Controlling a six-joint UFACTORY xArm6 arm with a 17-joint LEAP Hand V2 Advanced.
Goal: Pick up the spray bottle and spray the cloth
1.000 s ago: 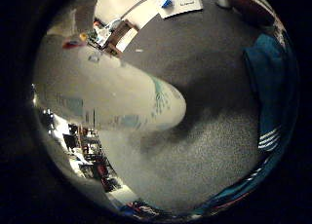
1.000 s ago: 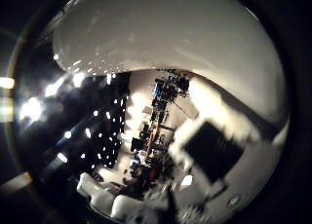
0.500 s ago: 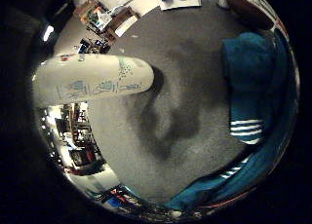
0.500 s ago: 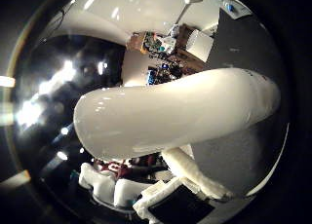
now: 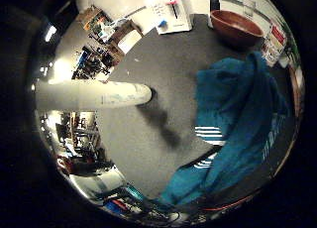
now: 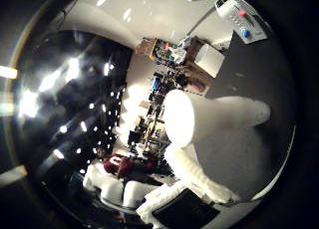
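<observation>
Worktop [image 5: 148, 139]: dark grey, carpet-like surface carrying everything below.
Cloth [image 5: 237, 119]: teal towel with white stripes, crumpled on the worktop, well apart from the bottle.
Spray bottle [image 5: 94, 95]: white cylinder with faint printing, standing on the worktop, its base touching the surface and a dark shadow beside it; in the thumb-side view it shows as a white column with nothing wrapped round it.
Bowl [image 5: 237, 26]: reddish-brown, at the far edge of the worktop beyond the cloth.
Box-shaped appliance [image 5: 171, 11]: white, with red and blue controls, standing beside the bowl.
Hand [image 6: 194, 184]: white and black parts beside the bottle; whether the fingers are curled or straight cannot be told.
</observation>
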